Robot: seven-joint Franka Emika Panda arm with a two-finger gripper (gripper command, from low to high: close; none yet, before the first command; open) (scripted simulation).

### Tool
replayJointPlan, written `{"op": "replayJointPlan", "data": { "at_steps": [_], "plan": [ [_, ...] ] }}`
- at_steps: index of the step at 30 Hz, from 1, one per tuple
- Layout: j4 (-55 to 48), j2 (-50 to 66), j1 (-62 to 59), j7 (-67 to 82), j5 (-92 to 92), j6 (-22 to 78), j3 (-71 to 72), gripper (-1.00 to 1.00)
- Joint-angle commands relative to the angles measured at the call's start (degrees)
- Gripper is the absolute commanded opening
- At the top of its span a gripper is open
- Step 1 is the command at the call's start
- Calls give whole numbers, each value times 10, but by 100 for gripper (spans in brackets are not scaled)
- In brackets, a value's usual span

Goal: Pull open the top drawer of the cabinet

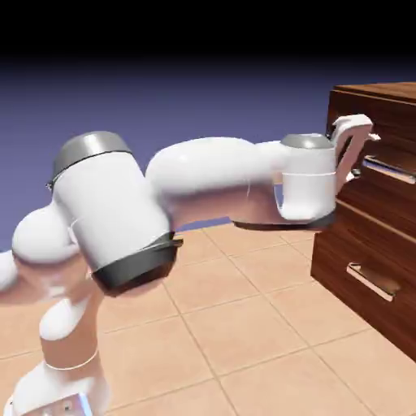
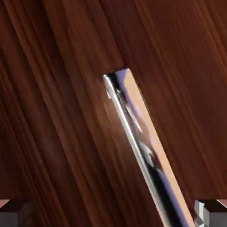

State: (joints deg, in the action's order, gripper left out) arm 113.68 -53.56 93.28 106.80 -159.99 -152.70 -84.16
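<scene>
The dark wood-grain cabinet [image 1: 382,106] stands at the right of the exterior view. Its top drawer [image 1: 398,138] carries a silver bar handle [image 1: 390,169]. My gripper [image 1: 364,148] is open, right in front of this drawer front, by the handle's left end and not touching it. In the hand view the top drawer's wood [image 2: 57,115] fills the frame. The handle [image 2: 142,142] runs diagonally from the middle to the lower right. My gripper [image 2: 111,218] has one grey fingertip [image 2: 11,213] in the lower left corner and the other [image 2: 208,213] in the lower right, with nothing held between them.
The lower drawer [image 1: 357,260] has the same silver handle [image 1: 374,281] beneath. The tiled floor [image 1: 244,325] stretches before the cabinet. My white arm [image 1: 203,187] spans the picture from lower left to the cabinet.
</scene>
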Motion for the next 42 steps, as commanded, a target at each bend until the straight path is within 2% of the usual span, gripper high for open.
{"op": "replayJointPlan", "data": {
  "at_steps": [1,4,10,11,22,27,29,36,42],
  "plan": [
    [-7,-3,14,23,-25,3,-13,0],
    [-17,-8,34,55,-59,8,-31,0],
    [-132,-27,138,82,-53,-19,-91,0],
    [-132,-27,138,82,-53,-19,-91,-100],
    [75,-12,-57,53,-55,26,27,-100],
    [102,-105,-60,166,-27,53,46,-100],
    [143,-115,-97,172,-22,60,66,-100],
    [155,8,-154,13,-60,29,86,-100],
    [247,9,-278,-20,-61,23,169,-100]
  ]
}}
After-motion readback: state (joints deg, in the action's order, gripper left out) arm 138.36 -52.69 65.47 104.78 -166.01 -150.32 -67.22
